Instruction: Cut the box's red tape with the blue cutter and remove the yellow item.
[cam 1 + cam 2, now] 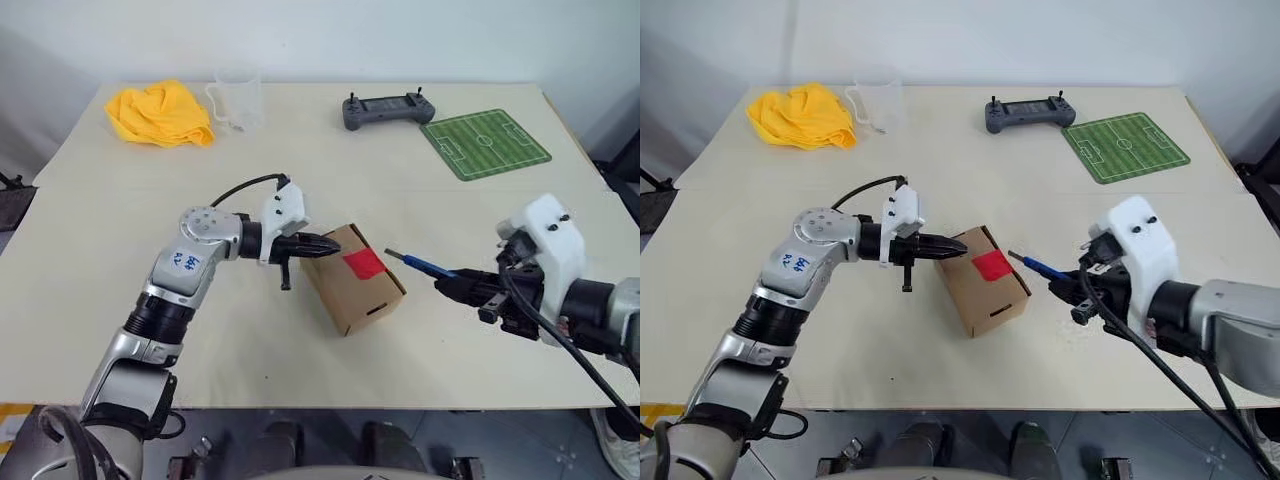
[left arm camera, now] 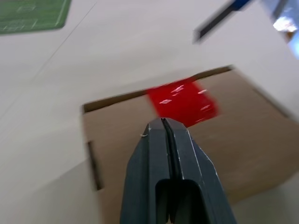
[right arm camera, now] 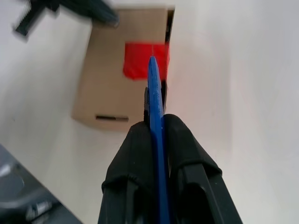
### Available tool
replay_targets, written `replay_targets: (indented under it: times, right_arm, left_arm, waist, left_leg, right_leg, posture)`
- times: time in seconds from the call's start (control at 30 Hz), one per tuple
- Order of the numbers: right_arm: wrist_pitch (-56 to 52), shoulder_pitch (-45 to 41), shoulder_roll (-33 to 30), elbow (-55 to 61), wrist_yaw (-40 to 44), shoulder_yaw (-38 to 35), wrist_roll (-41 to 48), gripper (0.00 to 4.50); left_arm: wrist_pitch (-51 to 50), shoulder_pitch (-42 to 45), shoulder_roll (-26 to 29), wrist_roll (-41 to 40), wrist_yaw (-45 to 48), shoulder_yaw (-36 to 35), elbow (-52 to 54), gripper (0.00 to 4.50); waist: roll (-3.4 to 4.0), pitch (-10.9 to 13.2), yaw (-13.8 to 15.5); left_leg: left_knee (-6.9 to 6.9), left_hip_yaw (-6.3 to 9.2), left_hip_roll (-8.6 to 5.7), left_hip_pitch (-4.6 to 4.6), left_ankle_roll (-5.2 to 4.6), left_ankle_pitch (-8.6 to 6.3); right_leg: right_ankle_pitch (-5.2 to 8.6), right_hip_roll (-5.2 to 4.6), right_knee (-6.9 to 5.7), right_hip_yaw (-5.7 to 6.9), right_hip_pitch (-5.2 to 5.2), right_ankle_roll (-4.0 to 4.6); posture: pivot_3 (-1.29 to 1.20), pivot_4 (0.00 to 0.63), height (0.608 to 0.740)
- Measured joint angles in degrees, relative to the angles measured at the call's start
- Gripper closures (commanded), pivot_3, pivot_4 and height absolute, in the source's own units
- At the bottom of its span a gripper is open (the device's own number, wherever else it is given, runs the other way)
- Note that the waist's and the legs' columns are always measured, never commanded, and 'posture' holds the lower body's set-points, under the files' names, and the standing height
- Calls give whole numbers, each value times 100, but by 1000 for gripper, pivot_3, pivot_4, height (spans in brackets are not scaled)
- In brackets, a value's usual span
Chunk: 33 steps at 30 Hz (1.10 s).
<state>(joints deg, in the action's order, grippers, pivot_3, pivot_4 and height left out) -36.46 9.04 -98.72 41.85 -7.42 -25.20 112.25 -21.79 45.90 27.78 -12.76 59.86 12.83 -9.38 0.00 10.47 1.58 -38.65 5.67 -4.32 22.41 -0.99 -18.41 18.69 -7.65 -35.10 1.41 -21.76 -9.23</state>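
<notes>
The brown cardboard box (image 1: 352, 279) stands in the middle of the table, its red tape (image 1: 364, 264) patch on the upper face. My left gripper (image 1: 334, 245) is shut, its black fingers (image 2: 168, 154) pressed together with the tips hovering just above the box's top left edge, just short of the tape (image 2: 183, 101). My right gripper (image 1: 452, 284) is shut on the blue cutter (image 1: 418, 263), whose dark tip points at the box from the right, a short gap away. In the right wrist view the cutter (image 3: 155, 100) lines up over the tape (image 3: 138, 60). The yellow item is hidden.
A crumpled yellow cloth (image 1: 160, 115) lies at the far left corner beside a clear plastic jug (image 1: 238, 100). A grey handheld controller (image 1: 387, 110) and a green football-pitch mat (image 1: 485, 143) lie at the far right. The table's front edge (image 1: 330, 405) runs close below the box.
</notes>
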Motion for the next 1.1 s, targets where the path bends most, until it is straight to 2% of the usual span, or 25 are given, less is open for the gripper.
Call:
replay_targets:
  times: [0.07, 0.13, 0.3, 0.4, 0.53, 0.63, 0.83, 1.1]
  right_arm:
    - [180, -352, -45, -36, 38, 375, 1, 4402]
    - [399, -1139, 158, -41, -226, 1082, -1, 4402]
    - [-76, -3606, 1901, -234, -1442, 3097, 1, 4402]
    - [-580, -4531, 2713, -643, -2129, 3781, 1, 4402]
    - [-1162, -5178, 3401, -1167, -2658, 4020, 0, 4402]
    - [-1525, -5290, 3653, -1423, -2735, 4062, -1, 4402]
    - [-2039, -5292, 3664, -1618, -2619, 4055, -2, 4402]
    - [-2130, -5128, 3624, -1704, -2682, 3862, -4, 4402]
  left_arm:
    - [-4, 29, -29, 117, -66, 19, -67, 4500]
    - [-39, 48, -62, 211, -102, 80, -79, 4500]
    - [-104, 78, -99, 349, -92, 184, -48, 4500]
    - [-145, 91, -119, 387, -80, 189, -21, 4500]
    - [-226, 69, -126, 401, -43, 198, 42, 4500]
    - [-324, 17, -104, 417, -42, 209, 204, 4500]
    - [-479, 2, -25, 433, -42, 220, 357, 4500]
    - [-809, -89, -11, 411, -51, 229, 644, 4500]
  waist:
    - [0, 0, -3]
    - [0, 0, -8]
    - [-9, 5, -41]
    - [-7, 3, -55]
    - [-5, 2, -25]
    - [-5, 2, -8]
    - [-5, 2, -29]
    - [-4, 2, -23]
  left_leg:
    - [7, 0, -1, 1, -2, -1]
    - [14, 2, 0, 5, -2, -1]
    - [5, -8, -2, 38, 2, 1]
    - [-19, -8, -1, 74, 8, 4]
    - [-27, -3, -2, 75, 8, 5]
    - [-32, 1, -7, 77, 8, 4]
    - [-32, 1, -8, 77, 8, 4]
    - [-37, 1, -9, 77, 7, 4]
  right_leg:
    - [0, -3, 2, -1, -4, 0]
    - [0, -3, 8, 0, -11, 0]
    - [-1, -2, -4, -10, -53, -2]
    - [0, -1, -48, -12, -97, 1]
    - [-1, 0, -59, -14, -98, 4]
    - [-2, -3, -64, -14, -97, 6]
    - [-2, -2, -69, -15, -99, 6]
    - [-2, -3, -75, -16, -99, 6]
  posture:
    - [0, 150, 740]
    - [0, 150, 740]
    - [0, 150, 740]
    - [0, 150, 740]
    - [0, 150, 740]
    - [0, 150, 740]
    - [0, 150, 740]
    - [0, 150, 740]
